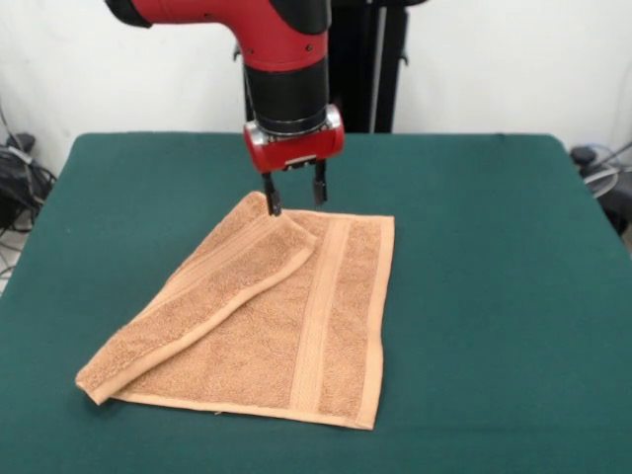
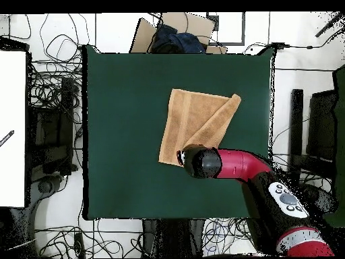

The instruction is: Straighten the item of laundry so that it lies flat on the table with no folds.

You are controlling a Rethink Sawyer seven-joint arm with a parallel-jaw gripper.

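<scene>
The peach-orange towel (image 1: 286, 316) lies on the dark green table (image 1: 494, 296). Its left part is folded over diagonally, a flap running from the far corner down to the near-left corner. Woven bands show along the right side. In the overhead view the towel (image 2: 192, 121) has its fold along the right edge. My gripper (image 1: 293, 195) hangs just above the towel's far corner, fingers (image 1: 271, 197) apart and empty, one tip close to or touching the folded corner. In the overhead view the arm's head (image 2: 199, 162) hides the gripper and the towel's nearest corner.
Cables and equipment (image 2: 54, 121) lie on the floor around the table. A cardboard box (image 2: 168, 30) with dark cloth stands beyond the table's far edge in the overhead view. The black pedestal (image 1: 365, 59) stands behind the table.
</scene>
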